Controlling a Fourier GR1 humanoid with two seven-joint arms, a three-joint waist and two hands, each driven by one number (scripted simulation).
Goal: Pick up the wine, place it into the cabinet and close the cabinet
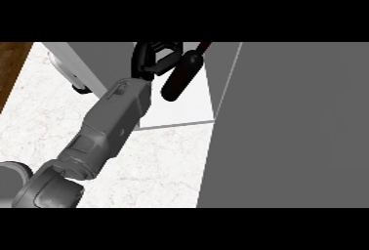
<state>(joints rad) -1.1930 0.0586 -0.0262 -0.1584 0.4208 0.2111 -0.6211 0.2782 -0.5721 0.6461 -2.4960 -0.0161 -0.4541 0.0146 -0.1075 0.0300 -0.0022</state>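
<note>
Head view: nearest you, the grey forearm (pixel 108 132) rises from seven o'clock toward twelve. Its left hand (pixel 155 56) curls around the wine (pixel 180 78), a dark bottle tilted inside the cabinet (pixel 302 127), neck cut off at the top. The cabinet's grey door hides your right side.

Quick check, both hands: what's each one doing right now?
Left hand: fingers curled round the wine bottle, holding it at the open cabinet.
Right hand: not in view.
</note>
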